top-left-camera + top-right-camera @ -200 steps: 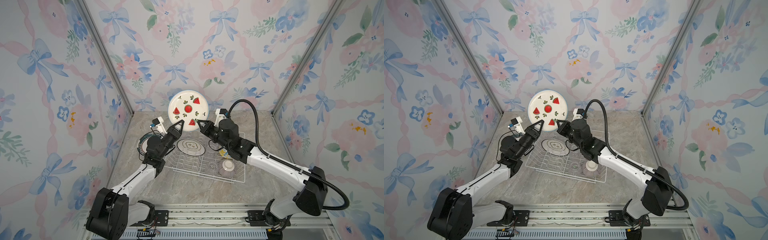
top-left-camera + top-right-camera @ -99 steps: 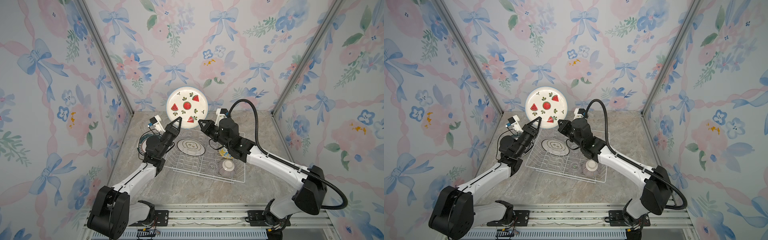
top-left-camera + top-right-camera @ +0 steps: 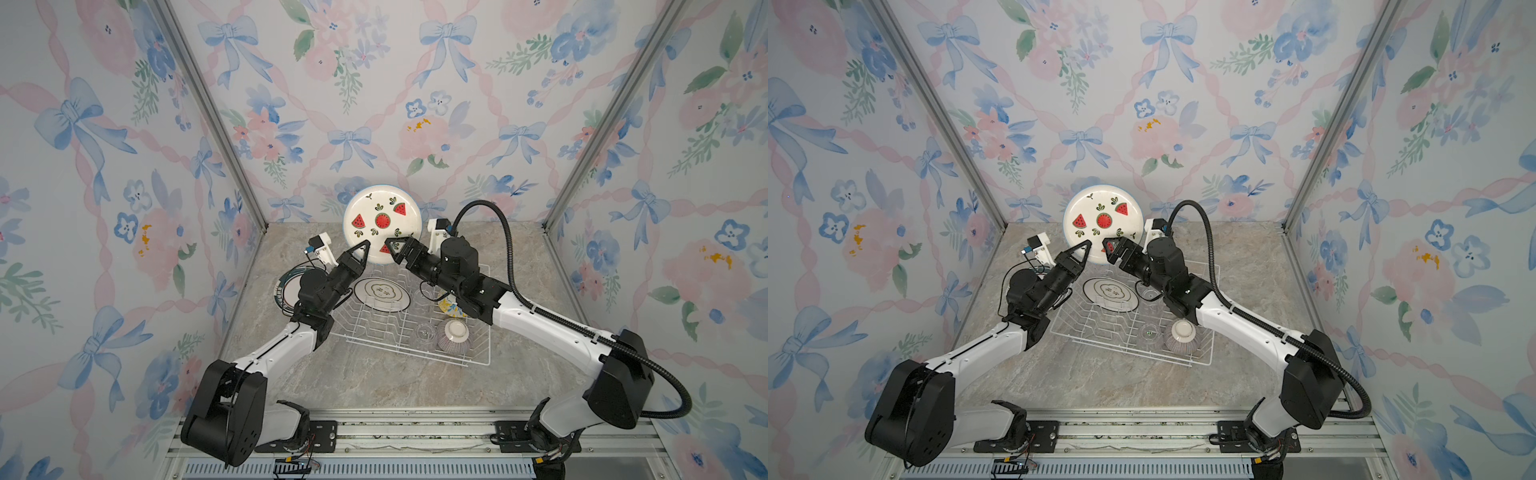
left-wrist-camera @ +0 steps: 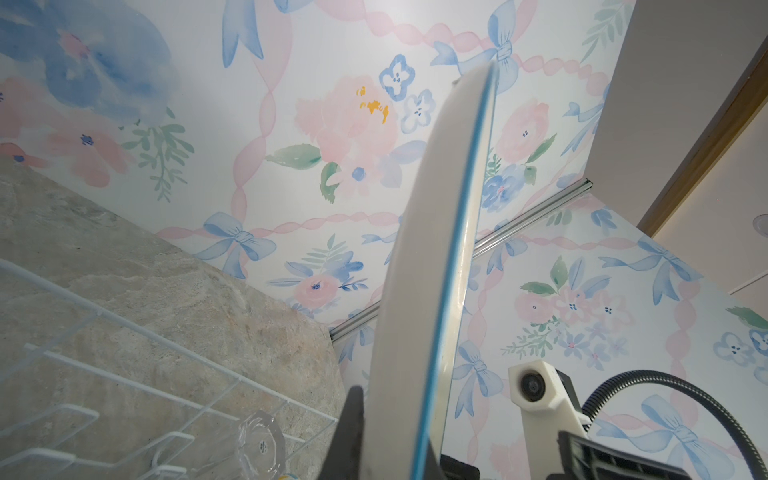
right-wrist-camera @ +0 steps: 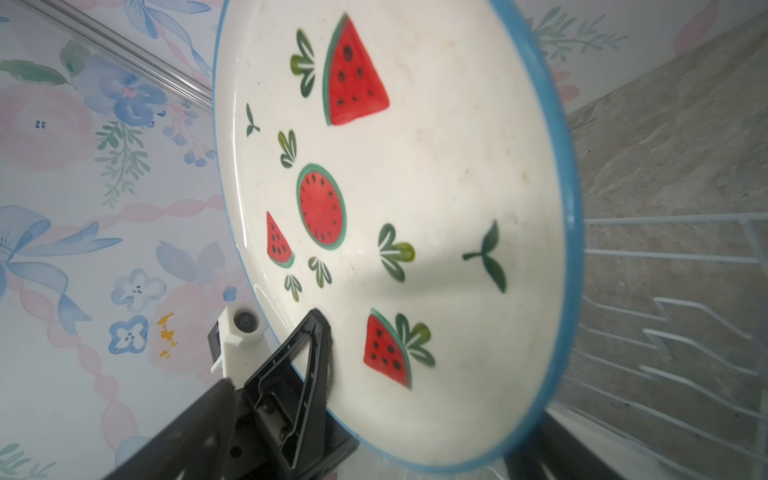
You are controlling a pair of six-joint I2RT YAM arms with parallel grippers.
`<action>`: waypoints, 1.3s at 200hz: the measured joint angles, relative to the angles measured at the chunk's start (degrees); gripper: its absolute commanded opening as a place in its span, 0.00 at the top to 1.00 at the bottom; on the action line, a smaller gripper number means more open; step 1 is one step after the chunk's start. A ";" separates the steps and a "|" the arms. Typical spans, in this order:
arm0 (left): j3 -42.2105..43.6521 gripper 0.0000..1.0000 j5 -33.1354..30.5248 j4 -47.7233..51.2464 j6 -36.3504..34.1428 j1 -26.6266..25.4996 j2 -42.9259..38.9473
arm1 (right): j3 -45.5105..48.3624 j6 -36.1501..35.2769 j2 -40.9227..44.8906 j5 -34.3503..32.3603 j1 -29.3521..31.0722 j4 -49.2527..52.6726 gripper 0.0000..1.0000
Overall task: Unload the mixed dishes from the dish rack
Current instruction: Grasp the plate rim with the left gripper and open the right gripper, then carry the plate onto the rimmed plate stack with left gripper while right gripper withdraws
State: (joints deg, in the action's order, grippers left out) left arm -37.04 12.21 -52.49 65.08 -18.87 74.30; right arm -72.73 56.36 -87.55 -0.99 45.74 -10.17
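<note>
Both top views show the watermelon plate [image 3: 381, 224] upright in the air above the far edge of the dish rack [image 3: 409, 328], pinched at its lower rim by the left hand [image 3: 365, 248]. The right hand [image 3: 392, 246], beside the rim, stands spread. Best to draw the right clear first, then carry the plate level toward the desk [image 3: 374, 382].
</note>
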 measured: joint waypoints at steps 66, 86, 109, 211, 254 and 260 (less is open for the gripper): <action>3.32 1.00 0.63 5.68 -1.03 7.91 -2.38 | -0.44 -6.32 0.33 -0.52 -0.37 0.33 0.03; 5.86 1.00 0.48 8.94 -1.16 11.87 -5.09 | -0.44 -8.76 1.27 -1.86 -0.37 1.77 0.03; 8.00 1.00 -0.42 13.75 -1.90 17.92 -9.73 | -0.44 -11.65 2.99 -3.61 -0.39 4.20 0.03; 12.85 1.00 0.55 20.20 2.78 38.88 -9.97 | -0.66 -17.66 5.33 -8.37 -1.97 11.87 0.03; 13.20 1.00 6.43 22.62 3.76 39.19 -2.91 | -0.26 -17.55 5.55 -8.52 -2.19 13.11 0.03; 13.20 1.00 7.13 22.67 3.76 39.19 -2.25 | -0.04 -17.42 5.60 -8.50 -2.19 13.11 0.03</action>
State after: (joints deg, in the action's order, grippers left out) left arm -23.83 19.33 -29.82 68.84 20.32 72.05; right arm -72.77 38.94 -81.95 -9.50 43.55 2.94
